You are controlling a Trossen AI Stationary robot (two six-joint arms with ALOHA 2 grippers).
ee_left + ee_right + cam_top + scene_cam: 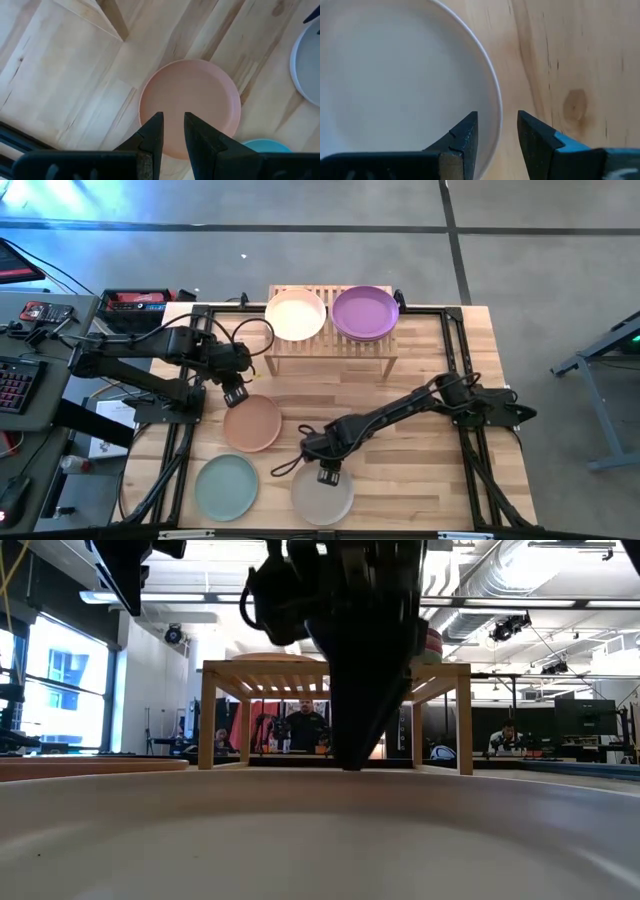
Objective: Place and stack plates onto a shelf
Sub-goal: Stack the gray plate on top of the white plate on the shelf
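On the wooden shelf [330,352] at the far side rest a pale plate [295,313] and a purple plate [365,312]. Three plates lie flat on the table: peach [252,423], mint [226,485] and beige [322,498]. My left gripper [235,394] hangs open above the peach plate [190,95], near its far rim. My right gripper [328,474] is open and low at the beige plate's far rim. In the right wrist view its fingers [497,130] stand one over the plate's inside [395,75] and one outside the rim.
The shelf's legs [208,720] stand beyond the beige plate [320,840], which fills the low view's foreground. Black frame rails run along the table's left and right sides [455,350]. Bare planks lie between the shelf and the plates. People sit in the room behind.
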